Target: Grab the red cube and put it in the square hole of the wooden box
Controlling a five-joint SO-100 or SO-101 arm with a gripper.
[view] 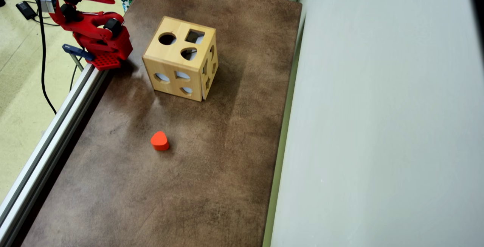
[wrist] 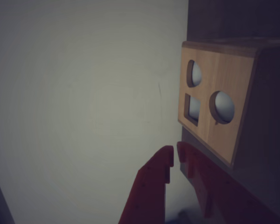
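Observation:
The red cube shows in neither view. The wooden box (view: pixel 172 53) stands at the back middle of the brown table; its top face carries a round hole, the square hole (view: pixel 194 36) and a heart-shaped hole. In the wrist view the wooden box (wrist: pixel 226 77) fills the right side, turning a face with three openings toward the camera, among them a square hole (wrist: pixel 192 108). My gripper (wrist: pixel 175 152) is shut, its red tips almost touching with nothing between them, just below the box's lower corner. The folded red arm (view: pixel 94 31) sits left of the box.
An orange-red heart-shaped block (view: pixel 160 140) lies on the table (view: pixel 227 156) in front of the box. A grey wall (view: pixel 378 126) runs along the table's right edge. A metal rail (view: pixel 53 129) borders the left edge, with cables on the floor beyond.

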